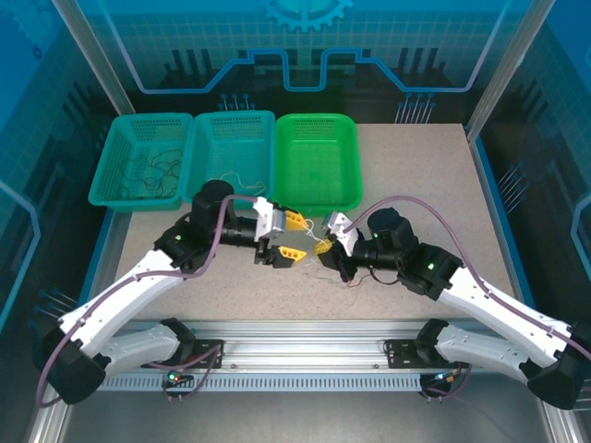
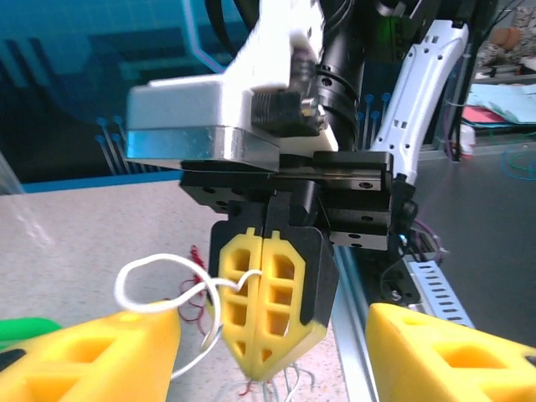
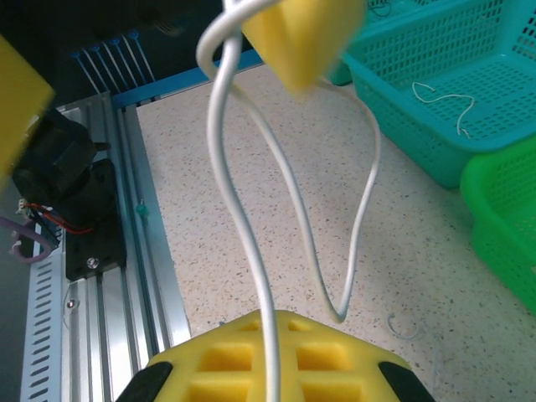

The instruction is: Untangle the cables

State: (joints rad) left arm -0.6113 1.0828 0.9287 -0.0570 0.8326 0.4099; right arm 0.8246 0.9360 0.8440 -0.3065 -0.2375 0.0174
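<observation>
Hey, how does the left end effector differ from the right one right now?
Opening: the left end effector has its yellow fingers wide apart; the right end effector has them pressed together. Load: the right end effector pinches a white cable, while the left end effector clamps nothing. Shared: yellow fingers, facing each other above the table.

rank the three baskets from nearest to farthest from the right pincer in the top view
From the right pincer, shut on the white cable:
1. green basket, straight beyond it
2. middle teal basket, farther left
3. left teal basket, far left end
</observation>
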